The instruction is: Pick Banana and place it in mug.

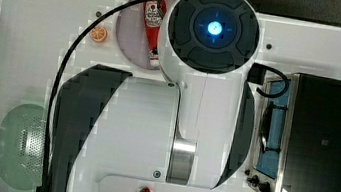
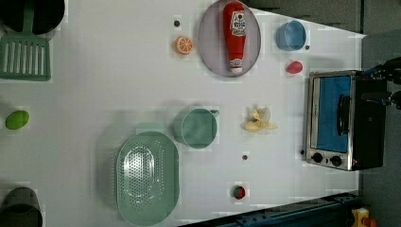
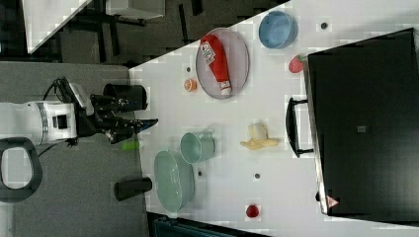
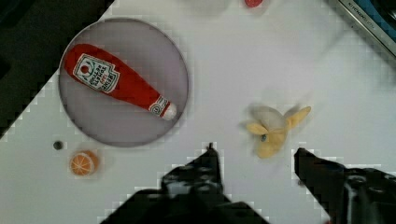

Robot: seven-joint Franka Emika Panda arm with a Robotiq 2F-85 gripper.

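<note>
The peeled yellow banana (image 2: 257,120) lies on the white table between the mug and the toaster oven; it also shows as the banana (image 3: 258,137) and banana (image 4: 273,130). The pale teal mug (image 2: 196,127) stands upright next to the colander, seen again as the mug (image 3: 196,146). My gripper (image 4: 254,150) is open and hangs above the table with nothing between its black fingers (image 4: 208,163); the banana lies just beyond the fingertips. In the right view the gripper (image 3: 146,123) sits at the end of the white arm, over the right view's left table edge.
A ketchup bottle (image 2: 235,35) lies on a grey plate (image 2: 208,47), with an orange slice (image 2: 183,45) beside it. A blue bowl (image 2: 290,35), a strawberry (image 2: 293,67), a toaster oven (image 2: 338,118), a green colander (image 2: 146,177) and a lime (image 2: 17,119) also sit on the table.
</note>
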